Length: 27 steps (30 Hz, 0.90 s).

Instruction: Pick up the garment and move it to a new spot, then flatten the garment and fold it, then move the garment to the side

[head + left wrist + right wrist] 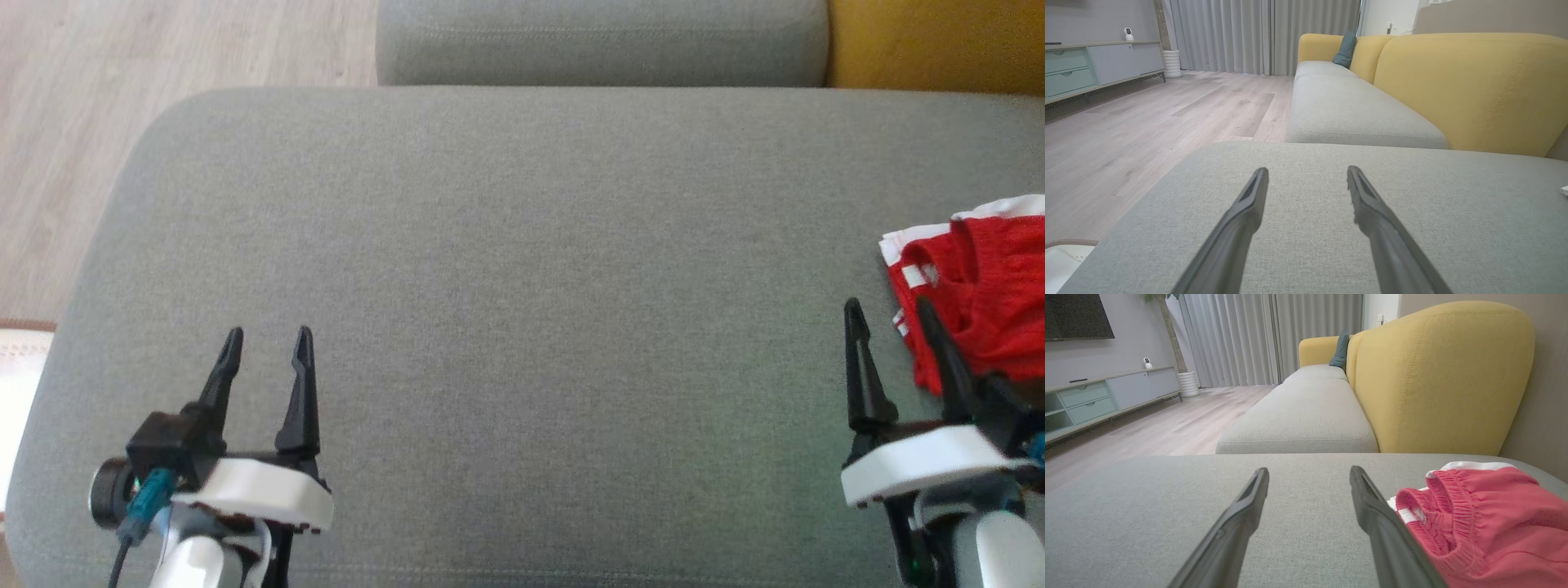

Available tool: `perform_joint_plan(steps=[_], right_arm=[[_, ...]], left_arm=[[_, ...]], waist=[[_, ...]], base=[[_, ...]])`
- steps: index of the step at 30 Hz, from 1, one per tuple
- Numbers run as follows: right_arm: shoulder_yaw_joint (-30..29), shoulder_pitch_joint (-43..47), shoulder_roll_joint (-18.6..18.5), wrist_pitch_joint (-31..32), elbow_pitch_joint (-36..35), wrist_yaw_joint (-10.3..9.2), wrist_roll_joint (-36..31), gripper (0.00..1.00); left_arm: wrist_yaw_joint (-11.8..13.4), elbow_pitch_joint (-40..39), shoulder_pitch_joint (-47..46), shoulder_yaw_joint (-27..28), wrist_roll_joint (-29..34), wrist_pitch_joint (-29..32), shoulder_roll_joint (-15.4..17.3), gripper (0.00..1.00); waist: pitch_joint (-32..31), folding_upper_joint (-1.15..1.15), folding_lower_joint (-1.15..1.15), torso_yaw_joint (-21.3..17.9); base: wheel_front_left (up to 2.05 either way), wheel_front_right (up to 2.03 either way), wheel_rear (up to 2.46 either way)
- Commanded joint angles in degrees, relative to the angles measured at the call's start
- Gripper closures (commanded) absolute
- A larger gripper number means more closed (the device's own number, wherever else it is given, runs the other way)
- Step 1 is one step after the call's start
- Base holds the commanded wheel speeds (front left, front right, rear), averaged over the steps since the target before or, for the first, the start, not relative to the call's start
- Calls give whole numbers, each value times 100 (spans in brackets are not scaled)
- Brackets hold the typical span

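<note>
Hovering over the grey cushion [522, 286]; most of its top lies bare. The garment [992, 286], red with white trim, sits in a compact heap at the cushion's right edge, waistband showing. I cannot tell whether it is a neat fold or a bunch. My right gripper [888, 304] stands wide and empty at the cushion's right end, just beside the cloth. My left gripper [267, 333] is wide and empty at the cushion's near left. Judgement: if bunched, lifting, flattening and folding all remain; if folded, it already lies aside.
</note>
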Motion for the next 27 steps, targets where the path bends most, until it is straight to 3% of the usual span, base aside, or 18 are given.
perform_joint_plan(steps=[1,27], right_arm=[[123,-7,-35,29,-243,-5,35,0],[79,411,-35,269,-475,-5,118,0]], left_arm=[[-31,-150,-148,222,-41,18,142,0],[19,-32,8,75,-99,154,262,0]], waist=[[-127,0,1,-36],[-355,0,1,-167]], base=[[0,0,0],[0,0,0]])
